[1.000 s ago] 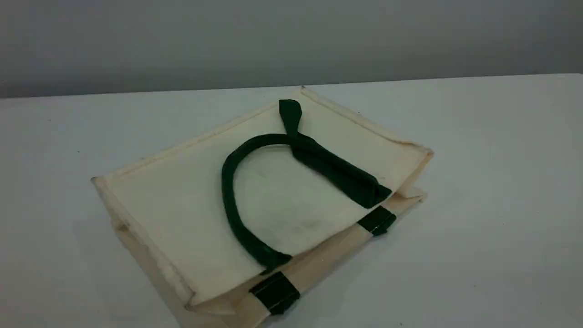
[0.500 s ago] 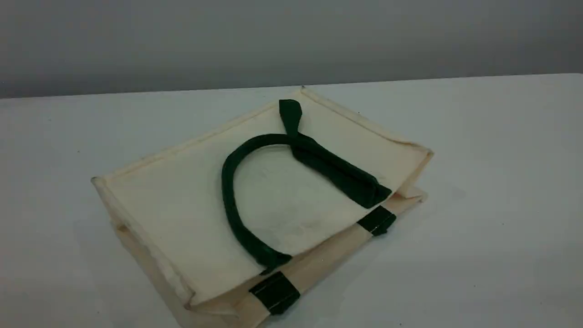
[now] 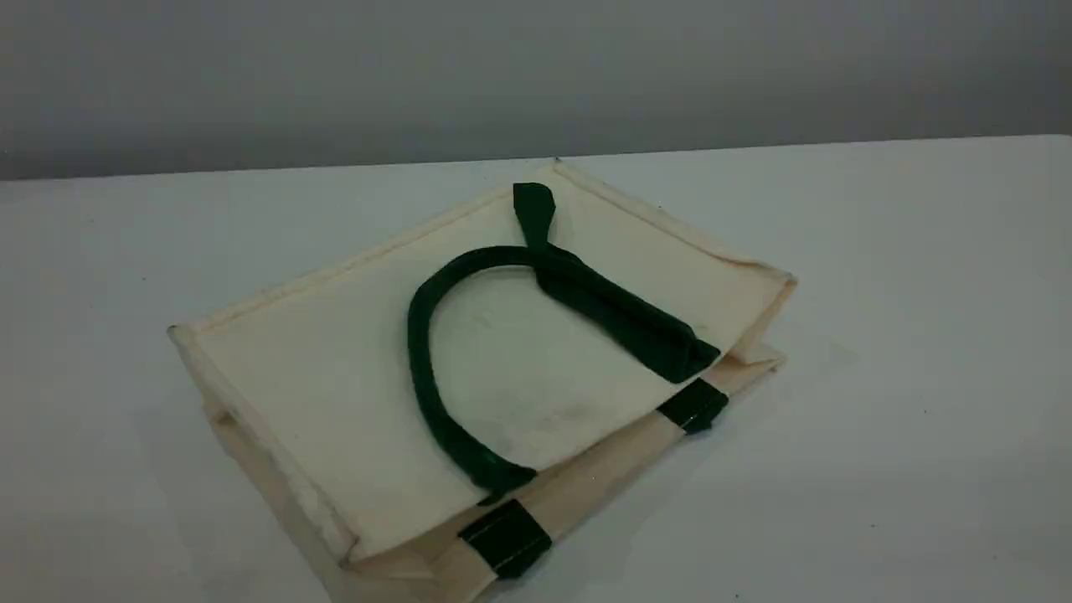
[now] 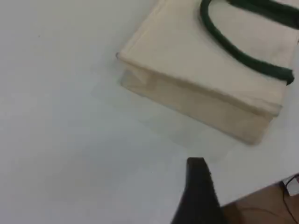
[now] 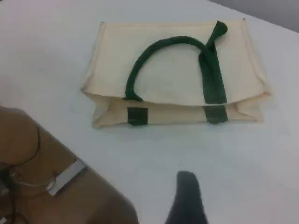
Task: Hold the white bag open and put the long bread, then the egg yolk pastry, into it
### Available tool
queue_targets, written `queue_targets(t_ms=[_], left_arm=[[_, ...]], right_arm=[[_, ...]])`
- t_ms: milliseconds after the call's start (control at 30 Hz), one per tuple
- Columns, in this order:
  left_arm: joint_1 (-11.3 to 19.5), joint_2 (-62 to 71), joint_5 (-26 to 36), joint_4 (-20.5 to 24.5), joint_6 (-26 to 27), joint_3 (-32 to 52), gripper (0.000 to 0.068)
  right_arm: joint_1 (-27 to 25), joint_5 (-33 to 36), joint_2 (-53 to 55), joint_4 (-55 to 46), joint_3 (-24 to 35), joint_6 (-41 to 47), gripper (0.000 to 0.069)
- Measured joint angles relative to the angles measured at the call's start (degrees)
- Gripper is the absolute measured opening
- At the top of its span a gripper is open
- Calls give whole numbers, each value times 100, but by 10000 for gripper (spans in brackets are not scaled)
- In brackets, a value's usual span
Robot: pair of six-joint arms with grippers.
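The white bag (image 3: 335, 377) lies flat on the table, its mouth facing the front right and barely gaping. One dark green handle (image 3: 423, 368) is folded back over its top side, and green patches (image 3: 505, 540) mark the rim. The bag also shows in the left wrist view (image 4: 187, 51) and the right wrist view (image 5: 173, 70). My left gripper (image 4: 200, 186) hovers off the bag's side and holds nothing. My right gripper (image 5: 187, 196) hangs in front of the bag's mouth, also with nothing in it. The long bread and the egg yolk pastry are out of view.
The white table (image 3: 921, 335) runs back to a grey wall (image 3: 536, 75). Its near edge drops to a brown floor with cables (image 5: 46, 158), seen again in the left wrist view's corner (image 4: 266, 205).
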Motion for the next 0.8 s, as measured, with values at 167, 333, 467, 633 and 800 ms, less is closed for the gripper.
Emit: queue_targets(t_ms=[167, 333, 467, 633, 800], left_arm=[[0, 0, -88, 130, -15, 172, 453], [0, 0, -113, 144, -15, 215, 453], [0, 0, -113, 132, -15, 215, 453], [0, 0, -113, 132, -15, 215, 453], [0, 0, -113, 127, -15, 215, 453]], right_arm=[[0, 0, 0, -51, 0, 57, 494], [0, 0, 0, -182, 6, 190, 494], [0, -5, 0, -196, 7, 190, 494], [0, -5, 0, -167, 7, 190, 493], [0, -5, 0, -126, 7, 190, 493]])
